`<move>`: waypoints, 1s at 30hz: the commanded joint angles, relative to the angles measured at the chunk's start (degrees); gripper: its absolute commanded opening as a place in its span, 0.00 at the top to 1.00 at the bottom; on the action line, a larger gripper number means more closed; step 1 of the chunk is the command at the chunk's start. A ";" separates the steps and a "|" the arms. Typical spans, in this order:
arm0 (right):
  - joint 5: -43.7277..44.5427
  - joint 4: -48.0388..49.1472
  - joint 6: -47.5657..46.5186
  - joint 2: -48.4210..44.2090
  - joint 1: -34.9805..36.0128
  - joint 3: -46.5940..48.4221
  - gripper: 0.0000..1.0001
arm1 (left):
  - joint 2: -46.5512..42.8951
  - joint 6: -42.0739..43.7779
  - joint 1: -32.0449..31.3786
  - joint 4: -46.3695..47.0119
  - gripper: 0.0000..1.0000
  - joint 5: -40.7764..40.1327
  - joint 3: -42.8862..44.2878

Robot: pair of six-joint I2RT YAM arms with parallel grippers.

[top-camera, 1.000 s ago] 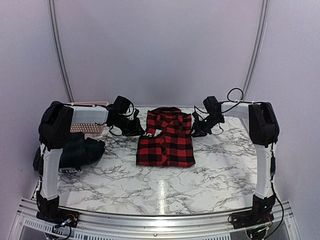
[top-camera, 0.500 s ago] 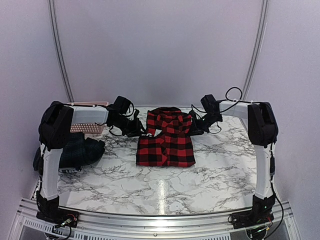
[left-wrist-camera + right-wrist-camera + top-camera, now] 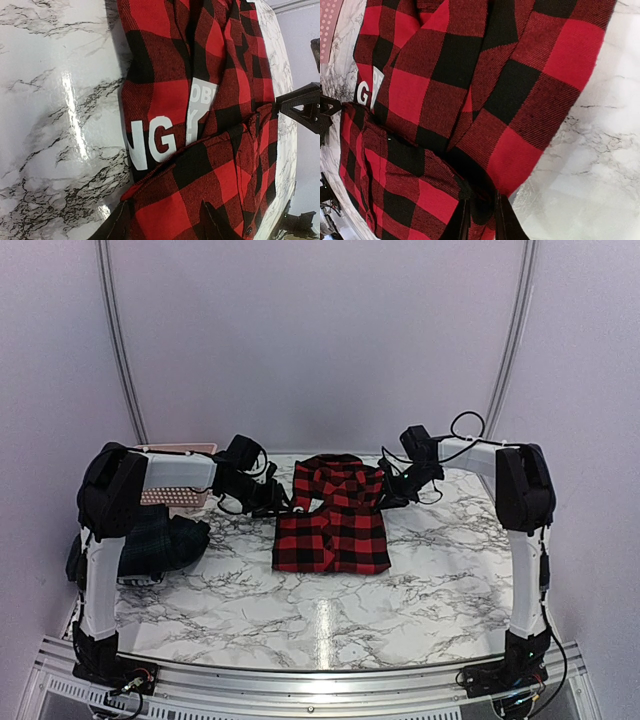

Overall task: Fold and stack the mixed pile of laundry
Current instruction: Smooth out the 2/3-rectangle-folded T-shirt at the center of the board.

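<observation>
both hands at the checked shirt's side edges

at the far left, a pink plastic lattice basket (image 3: 176, 496) sits at the back edge of the white marble-patterned surface (image 3: 330, 615), partly hidden behind the left arm. just in front of it, a dark green plaid garment (image 3: 160, 542) lies in a rumpled heap at the left edge of the surface, well apart from the rest.

the left hand (image 3: 283, 503) reaches in low to the left side of the red-and-black checked shirt (image 3: 335, 525). in the left wrist view its two fingers (image 3: 118, 226) stand somewhat apart with a fold of the checked cloth between them; i cannot tell whether they press it or only straddle it. large white lettering (image 3: 150, 142) shows on the cloth just beyond that fold.

the shirt lies in the middle of the surface, towards the back, folded into a rough rectangle with its collar end away from the arm bases.

the right hand (image 3: 388, 500) meets the shirt's right side. the right wrist view shows its fingers (image 3: 503, 220) drawn close together, clamped on a bunched edge of the shirt, with bare marble to the right.
</observation>
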 commanded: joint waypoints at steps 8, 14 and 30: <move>-0.54 -1.28 -0.75 1.95 1.18 2.23 0.87 | 0.55 0.25 0.27 -1.36 0.49 0.22 0.42; -0.62 -1.19 -0.70 2.98 1.18 1.87 0.83 | 0.87 0.34 0.25 -1.36 0.45 1.30 0.41; -0.76 -0.83 -0.69 1.77 0.39 0.43 1.00 | -0.17 0.48 0.98 -4.54 0.35 -4.71 -0.61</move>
